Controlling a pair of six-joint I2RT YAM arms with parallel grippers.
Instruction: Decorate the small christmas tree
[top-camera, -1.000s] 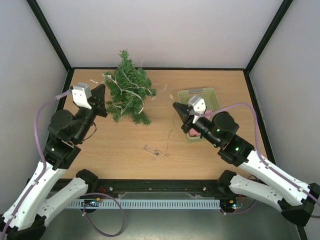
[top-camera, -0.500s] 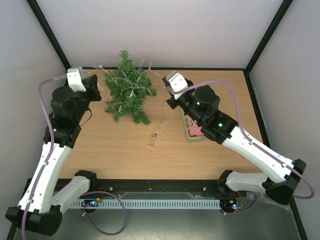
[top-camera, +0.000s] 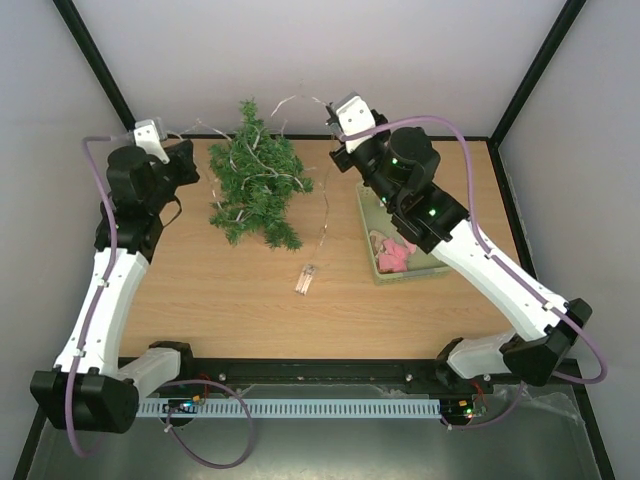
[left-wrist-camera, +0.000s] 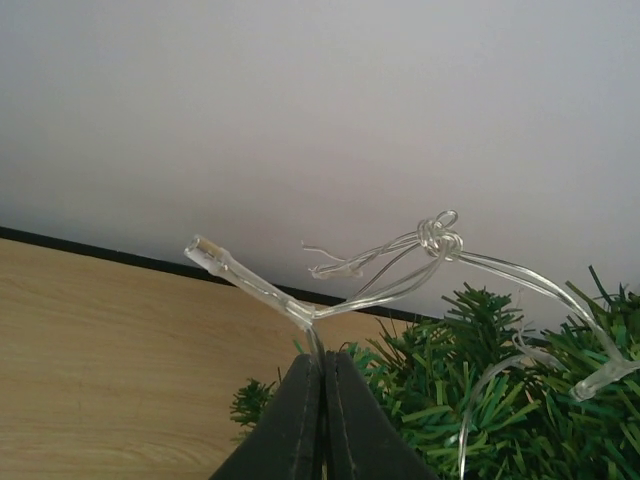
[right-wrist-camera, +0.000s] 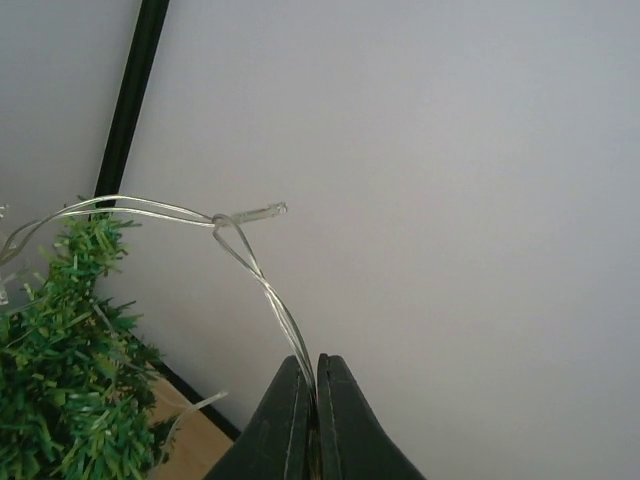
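Two table-mounted robots, the left arm (top-camera: 105, 290) and the right arm (top-camera: 500, 285), are built of glossy white shells linked by rounded black joints, with small green lights (top-camera: 432, 212) glowing on the right arm's joints. A thin purple cable (top-camera: 90, 170) loops along the left arm and a second purple cable (top-camera: 470, 180) along the right, each running to a white box (top-camera: 150, 136) at the wrist. The left gripper (left-wrist-camera: 322, 356) and right gripper (right-wrist-camera: 316, 358) each end in two matt black, wedge-shaped fingers (left-wrist-camera: 290, 430).
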